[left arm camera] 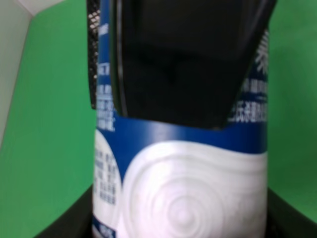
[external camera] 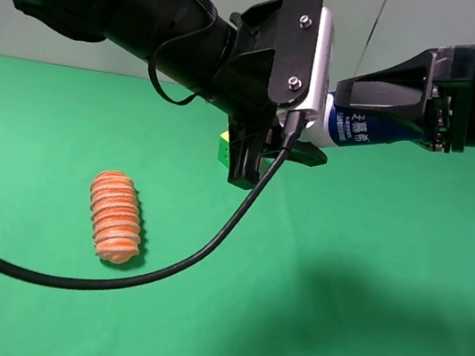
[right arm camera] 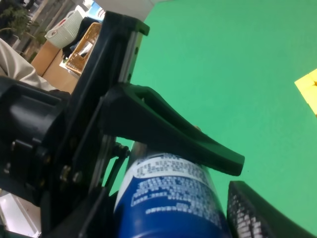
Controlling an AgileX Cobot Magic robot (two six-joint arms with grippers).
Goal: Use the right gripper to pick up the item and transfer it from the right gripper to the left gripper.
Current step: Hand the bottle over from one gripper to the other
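My right gripper (external camera: 344, 106) has its jaws closed on the bottle (external camera: 365, 129). They grip its dark blue end and hold it sideways in the air, well above the green worktop (external camera: 362, 306). The bottle's white end reaches in between the jaws of my left gripper (external camera: 279, 156), which meets it from the opposite side.

The high camera shows the rest of the worktop. An orange ribbed roll (external camera: 115, 217) lies on its left side. A loose black cable (external camera: 208, 247) sags from the left gripper in a long loop. A yellow-and-green sliver of a puzzle cube (external camera: 222, 147) peeks out behind that gripper.

My left wrist camera is filled by the bottle: a blue label with white writing and a white swirled body, with one flat black finger (left arm camera: 188, 59) of the right gripper laid over the blue part. My left jaws flank the white body on both sides, but I cannot tell whether they press on it.

My right wrist camera shows a left finger (right arm camera: 173, 139) lying along the bottle's side. It also shows a white basket (right arm camera: 67, 27) and a wicker basket (right arm camera: 81, 49) beyond the worktop, their contents too blurred to read. What the bottle holds is hidden too.
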